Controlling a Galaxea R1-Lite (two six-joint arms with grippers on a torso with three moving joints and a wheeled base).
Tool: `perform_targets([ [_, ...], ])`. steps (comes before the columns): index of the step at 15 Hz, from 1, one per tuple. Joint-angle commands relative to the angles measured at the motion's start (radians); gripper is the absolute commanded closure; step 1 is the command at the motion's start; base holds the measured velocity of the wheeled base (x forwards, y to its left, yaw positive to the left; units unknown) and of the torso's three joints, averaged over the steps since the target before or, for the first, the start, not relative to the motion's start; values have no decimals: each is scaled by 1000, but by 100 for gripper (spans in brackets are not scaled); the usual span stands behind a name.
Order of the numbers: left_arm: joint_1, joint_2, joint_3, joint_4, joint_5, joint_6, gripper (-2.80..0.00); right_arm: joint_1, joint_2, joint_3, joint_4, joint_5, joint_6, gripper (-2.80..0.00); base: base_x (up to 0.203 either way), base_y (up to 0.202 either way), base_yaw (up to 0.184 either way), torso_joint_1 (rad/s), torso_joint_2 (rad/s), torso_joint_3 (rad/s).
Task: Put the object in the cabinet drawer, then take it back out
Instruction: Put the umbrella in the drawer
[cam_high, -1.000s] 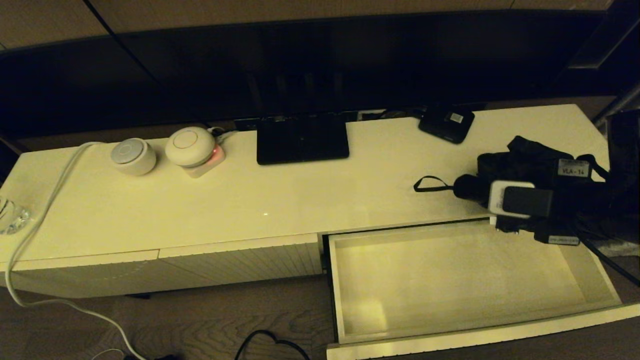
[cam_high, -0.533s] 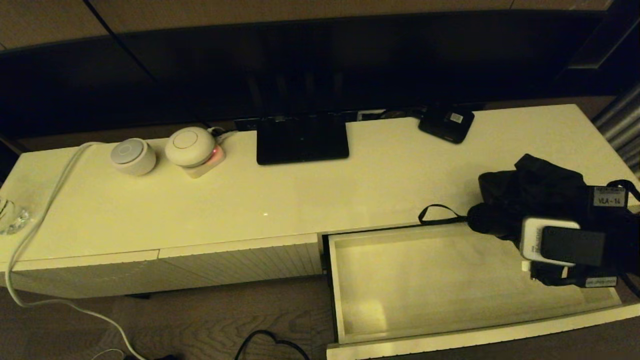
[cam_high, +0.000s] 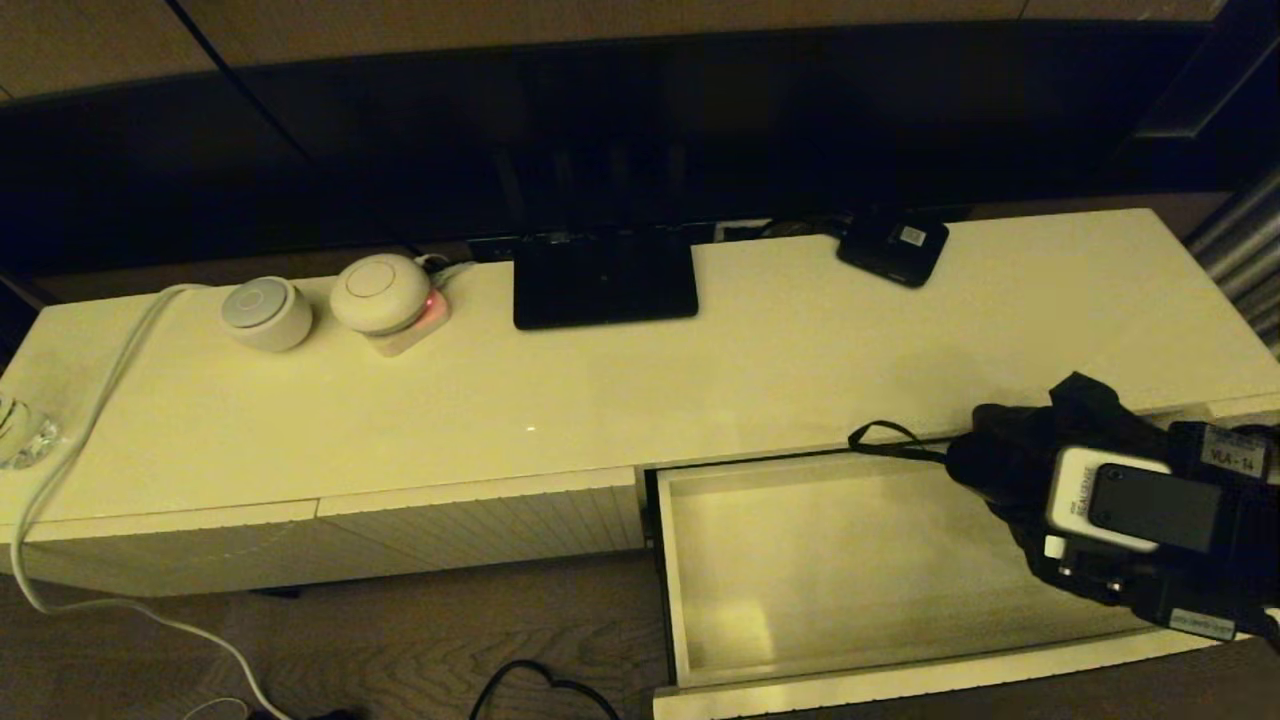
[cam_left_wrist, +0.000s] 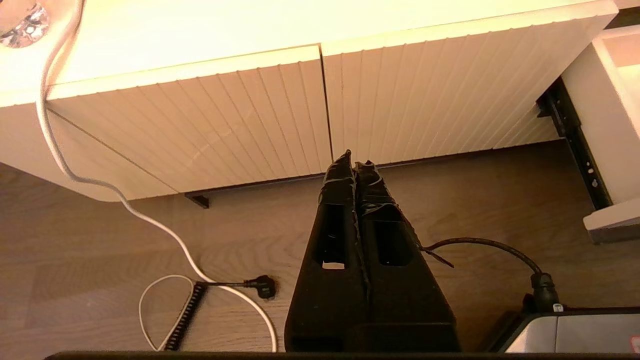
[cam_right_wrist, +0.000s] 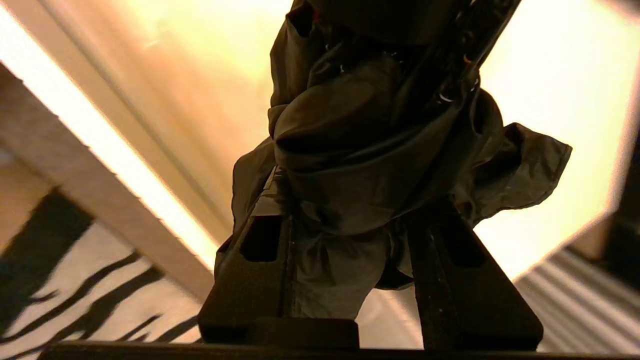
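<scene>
The black folding umbrella (cam_high: 1008, 462) hangs over the right end of the open cabinet drawer (cam_high: 668, 585), its thin wrist loop (cam_high: 880, 436) trailing over the drawer's back edge. My right gripper (cam_high: 1055, 505) is shut on the bunched fabric. In the right wrist view the umbrella (cam_right_wrist: 360, 130) fills the space between the two fingers of that gripper (cam_right_wrist: 350, 215). The drawer's cream floor is bare. My left gripper (cam_left_wrist: 354, 162) is shut on nothing, low in front of the closed ribbed fronts (cam_left_wrist: 240, 110); the head view does not show it.
On the cabinet top (cam_high: 600, 390) stand a small flat black box with a white label (cam_high: 893, 247), a dark screen base (cam_high: 604, 280) and two round white devices (cam_high: 266, 312) (cam_high: 381, 292). A white cable (cam_high: 90, 420) runs down the left end. Cables lie on the floor (cam_left_wrist: 235, 287).
My right gripper has carried the umbrella off the cabinet top, toward me, so it now hangs over the drawer's right end. The left arm has not moved.
</scene>
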Motion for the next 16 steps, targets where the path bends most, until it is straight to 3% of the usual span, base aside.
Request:
perform_targets([
  [1, 0, 0, 3, 0, 0, -1, 0, -3, 56, 42, -32, 5, -2, 0, 0, 0, 0, 0, 0, 0],
  [6, 0, 0, 3, 0, 0, 0, 0, -41, 161, 79, -169, 47, -26, 0, 0, 0, 0, 0, 0, 0],
  [9, 0, 0, 3, 0, 0, 0, 0, -49, 169, 98, -231, 66, -145, 0, 0, 0, 0, 0, 0, 0],
  [12, 0, 0, 3, 0, 0, 0, 0, -122, 181, 130, -242, 80, -272, 0, 0, 0, 0, 0, 0, 0],
  [16, 0, 0, 3, 0, 0, 0, 0, -240, 253, 148, -248, 79, -305, 0, 0, 0, 0, 0, 0, 0],
])
